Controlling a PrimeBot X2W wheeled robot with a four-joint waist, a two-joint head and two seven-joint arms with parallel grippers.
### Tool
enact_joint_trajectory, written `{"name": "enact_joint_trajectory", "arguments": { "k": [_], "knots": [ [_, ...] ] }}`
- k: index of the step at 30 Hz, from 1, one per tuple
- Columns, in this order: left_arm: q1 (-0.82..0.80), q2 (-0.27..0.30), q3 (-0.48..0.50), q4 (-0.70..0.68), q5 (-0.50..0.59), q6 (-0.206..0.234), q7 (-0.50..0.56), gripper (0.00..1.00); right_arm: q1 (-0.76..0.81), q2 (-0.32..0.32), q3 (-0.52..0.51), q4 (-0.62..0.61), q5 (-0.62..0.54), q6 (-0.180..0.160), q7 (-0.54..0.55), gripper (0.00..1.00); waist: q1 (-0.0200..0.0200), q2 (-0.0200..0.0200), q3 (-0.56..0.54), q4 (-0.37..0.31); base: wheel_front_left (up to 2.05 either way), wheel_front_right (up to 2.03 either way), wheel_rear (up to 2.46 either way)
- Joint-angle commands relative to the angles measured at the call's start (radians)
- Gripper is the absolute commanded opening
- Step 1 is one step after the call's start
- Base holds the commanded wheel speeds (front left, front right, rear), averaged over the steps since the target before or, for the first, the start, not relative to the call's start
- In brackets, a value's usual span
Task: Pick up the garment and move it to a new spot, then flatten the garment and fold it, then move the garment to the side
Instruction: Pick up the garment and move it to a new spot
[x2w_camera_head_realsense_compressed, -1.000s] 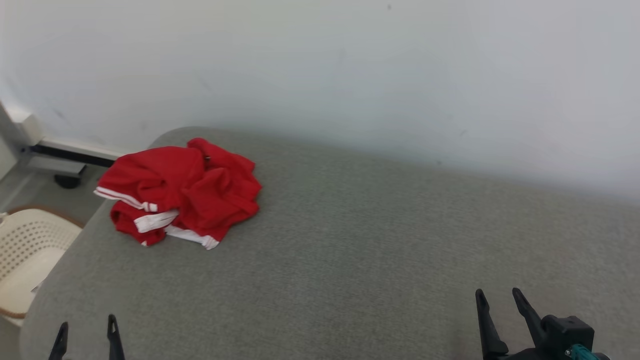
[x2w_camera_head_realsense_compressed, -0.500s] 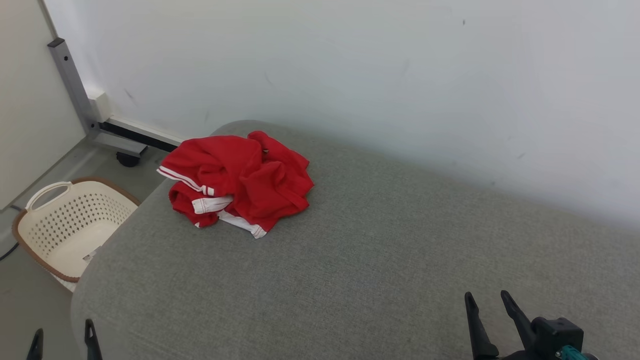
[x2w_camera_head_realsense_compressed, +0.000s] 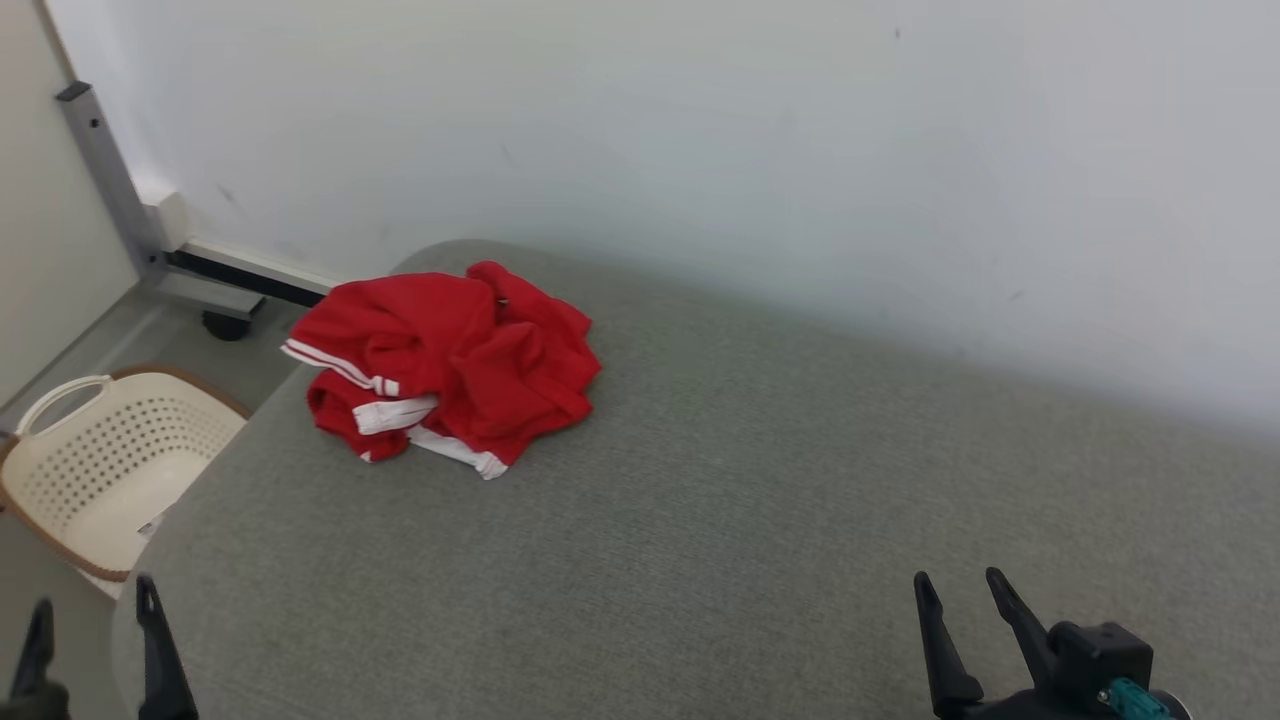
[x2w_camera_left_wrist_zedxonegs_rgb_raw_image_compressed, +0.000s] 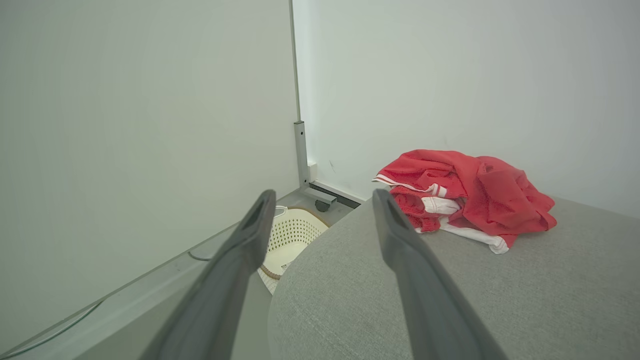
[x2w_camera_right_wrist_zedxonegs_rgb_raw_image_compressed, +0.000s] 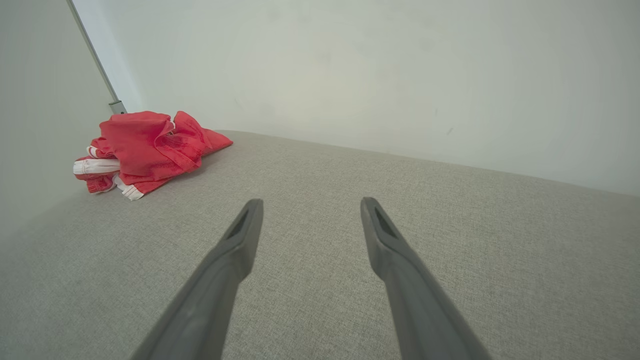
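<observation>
On the grey fabric cushion (x2w_camera_head_realsense_compressed: 700, 520): crumpled red cloth garment with white stripes (x2w_camera_head_realsense_compressed: 445, 365) sits in a heap at the far left corner.
Left gripper (x2w_camera_head_realsense_compressed: 94, 598): fingers wide apart, holding nothing, far from the heap.
Right gripper (x2w_camera_head_realsense_compressed: 957, 580): wide apart too, holding nothing.
Feel: probably soft, light and floppy.
Best hold: pinch a thick fold on top.

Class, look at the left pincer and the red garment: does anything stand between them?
Nothing visible does. Only bare grey cushion lies between the open left pincer and the crumpled red garment; the basket sits aside.
</observation>
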Motion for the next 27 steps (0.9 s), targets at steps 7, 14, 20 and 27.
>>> {"name": "enact_joint_trajectory", "arguments": {
  "k": [7, 14, 20, 27],
  "knots": [
    [-0.236, 0.061, -0.006, 0.079, -0.041, -0.060, 0.056, 1.00, -0.087, -0.002, 0.068, -0.022, 0.004, 0.004, 0.010, 1.00, 0.0000, -0.0002, 0.103, -0.170, 0.00, 0.00, 0.00],
    [-0.462, 0.113, 0.006, 0.195, -0.090, -0.108, 0.106, 1.00, -0.186, -0.003, 0.146, -0.025, 0.016, 0.004, -0.005, 1.00, 0.0000, -0.0002, 0.202, -0.315, 0.00, 0.00, 0.00],
    [-0.648, 0.157, 0.009, 0.356, -0.129, -0.153, 0.143, 1.00, -0.255, -0.002, 0.200, -0.003, 0.033, 0.004, -0.036, 1.00, 0.0000, -0.0002, 0.279, -0.433, 0.00, 0.00, 0.00],
    [-0.792, 0.203, -0.010, 0.587, -0.151, -0.201, 0.203, 1.00, -0.297, -0.002, 0.203, 0.037, 0.044, 0.004, -0.072, 1.00, 0.0000, -0.0002, 0.325, -0.506, 0.00, 0.00, 0.00]
  ]
}}
